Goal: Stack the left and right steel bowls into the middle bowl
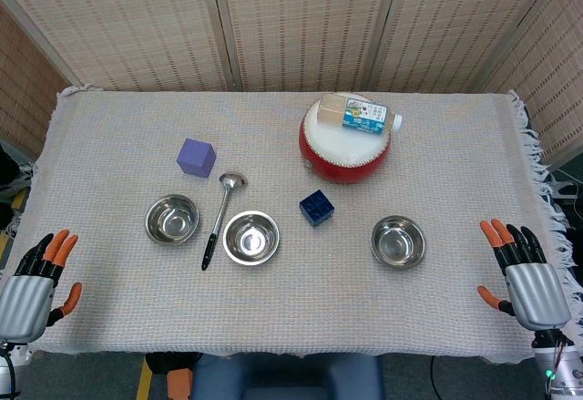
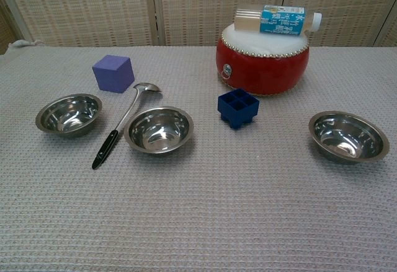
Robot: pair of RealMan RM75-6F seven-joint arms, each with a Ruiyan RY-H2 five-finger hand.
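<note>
Three steel bowls stand apart on the cloth. The left bowl [image 1: 171, 219] [image 2: 69, 113] is empty, as are the middle bowl [image 1: 250, 237] [image 2: 159, 129] and the right bowl [image 1: 398, 241] [image 2: 348, 136]. My left hand [image 1: 36, 277] hovers at the table's near left edge, fingers spread, holding nothing, well left of the left bowl. At the near right edge my right hand [image 1: 524, 272] is likewise spread and empty, right of the right bowl. Neither hand shows in the chest view.
A ladle [image 1: 219, 219] [image 2: 120, 125] lies between the left and middle bowls. A purple cube [image 1: 196, 157] [image 2: 113, 73] sits behind the left bowl. A blue block [image 1: 316, 207] [image 2: 238, 107] and a red drum [image 1: 345, 143] [image 2: 262, 61] carrying a bottle [image 1: 364, 116] [image 2: 276, 20] stand behind.
</note>
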